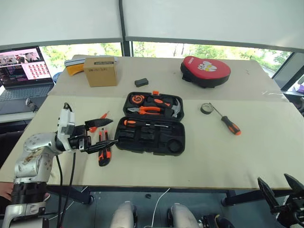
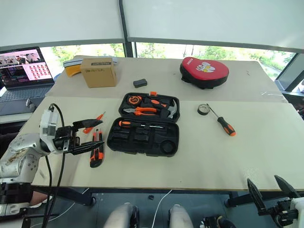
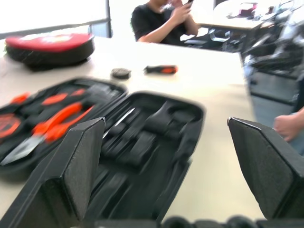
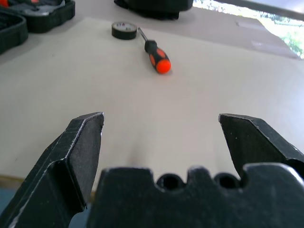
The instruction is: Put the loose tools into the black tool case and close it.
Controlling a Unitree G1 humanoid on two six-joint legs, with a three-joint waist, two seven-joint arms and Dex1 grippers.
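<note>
The left tool (image 1: 102,134) hangs wide open and empty just left of the utility knife (image 1: 104,148) and tester screwdriver (image 1: 99,122). The black tool case (image 1: 151,123) lies open mid-counter (image 1: 213,156), one screwdriver (image 1: 142,123) inside. Right of it sit the tape roll (image 1: 206,109) and another screwdriver (image 1: 228,121). The right tool (image 4: 161,133) gapes empty off the counter's near right edge.
</note>
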